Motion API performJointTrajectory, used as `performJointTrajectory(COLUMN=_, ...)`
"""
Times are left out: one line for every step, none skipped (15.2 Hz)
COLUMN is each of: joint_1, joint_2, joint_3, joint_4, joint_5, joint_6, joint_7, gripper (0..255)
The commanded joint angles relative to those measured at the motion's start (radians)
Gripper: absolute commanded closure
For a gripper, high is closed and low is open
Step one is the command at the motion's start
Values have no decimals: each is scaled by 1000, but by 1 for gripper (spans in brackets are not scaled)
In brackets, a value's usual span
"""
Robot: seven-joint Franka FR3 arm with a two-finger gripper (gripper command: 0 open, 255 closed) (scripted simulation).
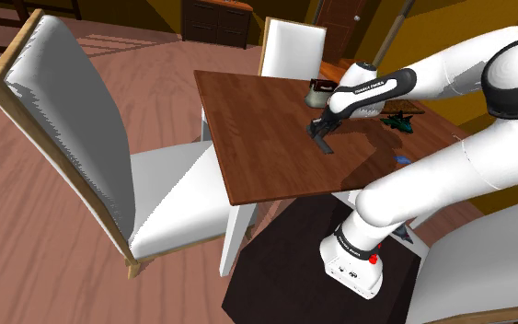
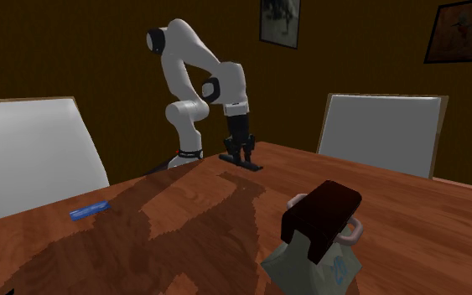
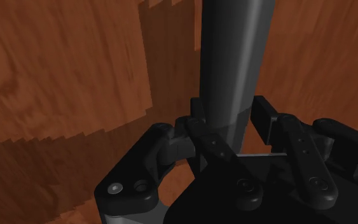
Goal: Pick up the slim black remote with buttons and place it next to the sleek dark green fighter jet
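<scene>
Mid-table grab: a white Franka arm's black gripper [image 1: 324, 132] stands over the slim dark remote [image 1: 325, 141], which lies lengthwise near the middle of the wooden table [image 1: 247, 120]. In the wrist view the jaws are drawn narrow and stand on either side of the remote, though it is hard to say whether they have closed on it, or whether it has left the wood. The dark green fighter jet [image 1: 399, 121] sits well apart, toward the shoulder view's right. The remote looks light, stiff and smooth-cased. It should lift with little effort, but it may pivot or slide in a loose pinch. A firm hold across the long sides, close to its middle, would likely carry it steadiest.
</scene>
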Motion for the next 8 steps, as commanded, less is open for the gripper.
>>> performJointTrajectory(joint_1=-1, joint_2=-23, joint_3=7, joint_4=14, joint_5=0, joint_6=-37, joint_7=2, gripper=255)
performJointTrajectory(joint_1=-2, joint_2=-34, joint_3=10, joint_4=20, joint_5=0, joint_6=-54, joint_7=2, gripper=255)
performJointTrajectory(joint_1=-3, joint_2=-45, joint_3=13, joint_4=27, joint_5=0, joint_6=-71, joint_7=3, gripper=255)
performJointTrajectory(joint_1=-3, joint_2=-55, joint_3=17, joint_4=33, joint_5=0, joint_6=-88, joint_7=3, gripper=255)
performJointTrajectory(joint_1=-4, joint_2=-65, joint_3=20, joint_4=40, joint_5=1, joint_6=-105, joint_7=3, gripper=255)
performJointTrajectory(joint_1=-4, joint_2=-75, joint_3=23, joint_4=47, joint_5=2, joint_6=-122, joint_7=3, gripper=255)
performJointTrajectory(joint_1=-4, joint_2=-84, joint_3=26, joint_4=55, joint_5=2, joint_6=-139, joint_7=3, gripper=255)
performJointTrajectory(joint_1=-5, joint_2=-93, joint_3=29, joint_4=63, joint_5=3, joint_6=-155, joint_7=3, gripper=255)
